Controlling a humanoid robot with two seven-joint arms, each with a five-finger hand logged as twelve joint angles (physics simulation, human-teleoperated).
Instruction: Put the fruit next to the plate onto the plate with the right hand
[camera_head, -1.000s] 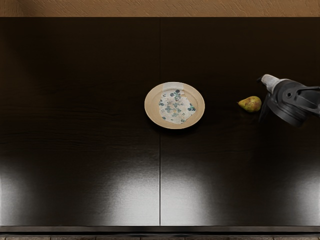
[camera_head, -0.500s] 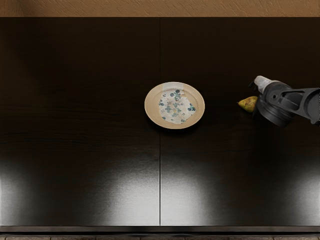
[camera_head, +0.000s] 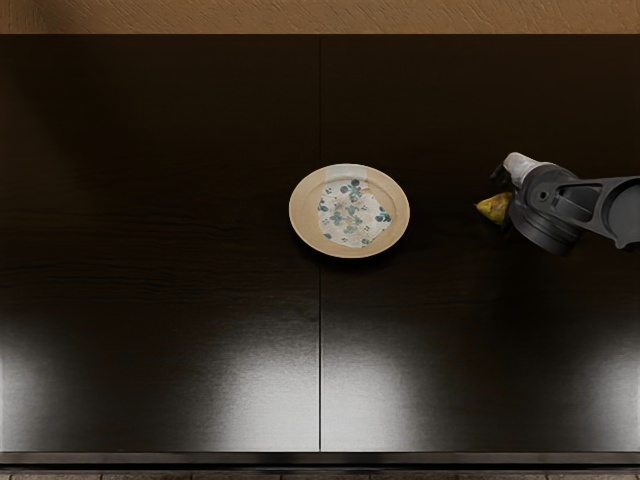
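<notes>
A tan plate (camera_head: 303, 210) with a blue-green speckled centre lies in the middle of the dark table. To its right lies a small yellow-green pear (camera_head: 492, 207), only its left end showing. My right hand (camera_head: 520, 190) comes in from the right edge and sits over the pear, covering most of it. The dark wrist and a pale part of the hand are what I see; the contact with the fruit is hidden behind the hand. The left arm does not appear in the head view.
The dark glossy table (camera_head: 200, 330) fills the view, with a seam running down its middle and a wooden strip (camera_head: 320, 15) along the far edge. A gap of table separates the pear from the plate.
The right hand has moved left onto the pear, which now shows only its left tip. The pear and plate have stayed where they were.
</notes>
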